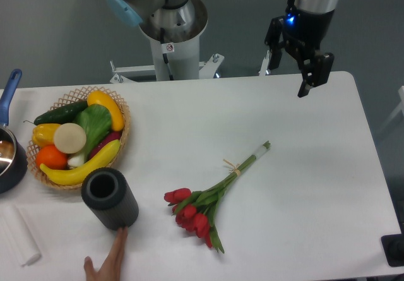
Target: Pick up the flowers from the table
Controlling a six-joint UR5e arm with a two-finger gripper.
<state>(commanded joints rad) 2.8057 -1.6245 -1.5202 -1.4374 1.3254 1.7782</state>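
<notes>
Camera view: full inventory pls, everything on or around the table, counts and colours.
White rectangular table: one, fills the frame.
Bunch of red tulips with green stems and tan band: one, lying flat, centre-front.
Dark grey ribbed cylinder vase: one, upright, front left.
Woven wicker basket: one, tan, left; holds yellow banana, orange, green cucumber, other yellow, green and white produce.
Dark pot with blue handle: one, left edge.
White block: one, front-left corner.
Black object: one, right edge, unclear.
Person's hand: one, bottom edge, at the vase.
Robot base: grey, behind table.
Black gripper: open, above far right edge.
</notes>
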